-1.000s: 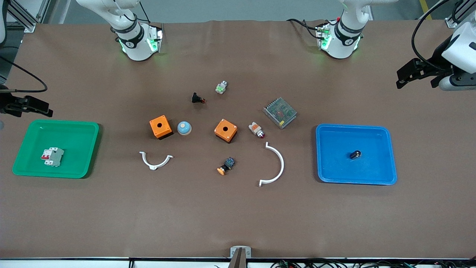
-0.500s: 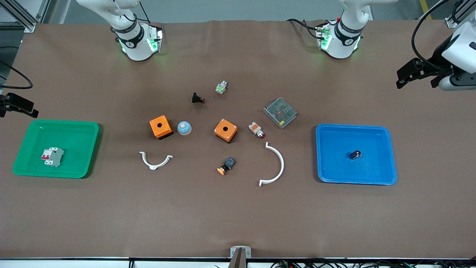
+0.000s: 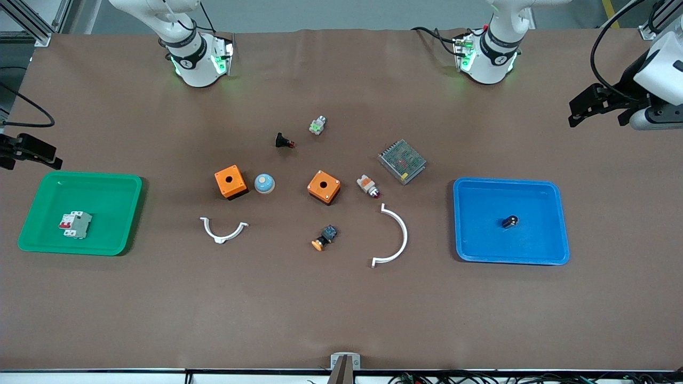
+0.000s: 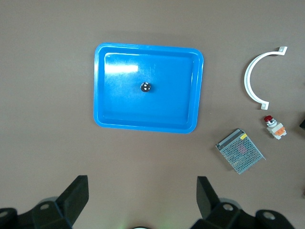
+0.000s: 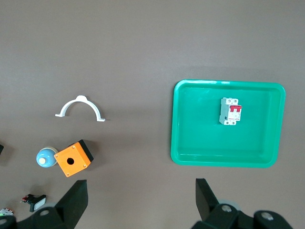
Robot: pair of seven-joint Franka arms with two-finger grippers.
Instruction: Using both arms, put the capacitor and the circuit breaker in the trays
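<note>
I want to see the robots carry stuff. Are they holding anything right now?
No. The left gripper and the right gripper are open and empty. The capacitor lies in the blue tray, the circuit breaker in the green tray.

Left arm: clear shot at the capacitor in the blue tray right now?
Probably yes. The capacitor lies alone in the blue tray, nothing over it. The left gripper is open, up over the table's left-arm end.

Table centre crowded – 2 orange boxes, white arcs; trays unobstructed.
</note>
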